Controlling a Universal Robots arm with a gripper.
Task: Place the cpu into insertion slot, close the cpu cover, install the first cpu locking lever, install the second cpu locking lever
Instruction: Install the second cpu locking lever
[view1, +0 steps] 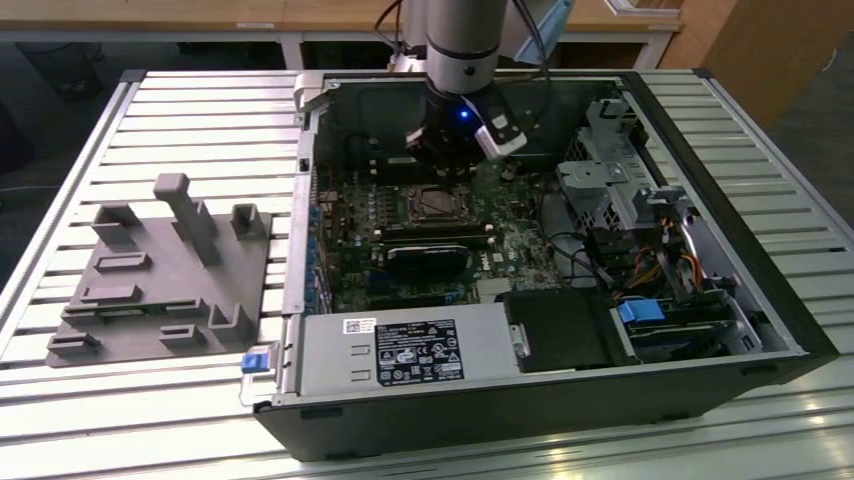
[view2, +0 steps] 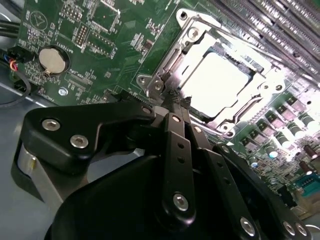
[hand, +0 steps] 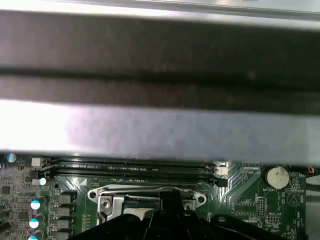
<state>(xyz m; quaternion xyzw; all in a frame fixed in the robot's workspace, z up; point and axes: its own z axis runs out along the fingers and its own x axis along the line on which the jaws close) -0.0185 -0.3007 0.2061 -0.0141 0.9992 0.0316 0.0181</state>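
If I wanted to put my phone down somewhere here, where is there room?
The slatted table is bare beside the grey fixture, and also right of the computer case in the exterior view. Inside the case it is crowded: motherboard, cables, gripper.

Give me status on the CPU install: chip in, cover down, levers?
Done: the cpu sits in the insertion slot, and the cpu cover looks lowered around it in the second wrist view. In hand: the gripper is down at the cover's edge. Left: the locking levers; whether either is latched is unclear.
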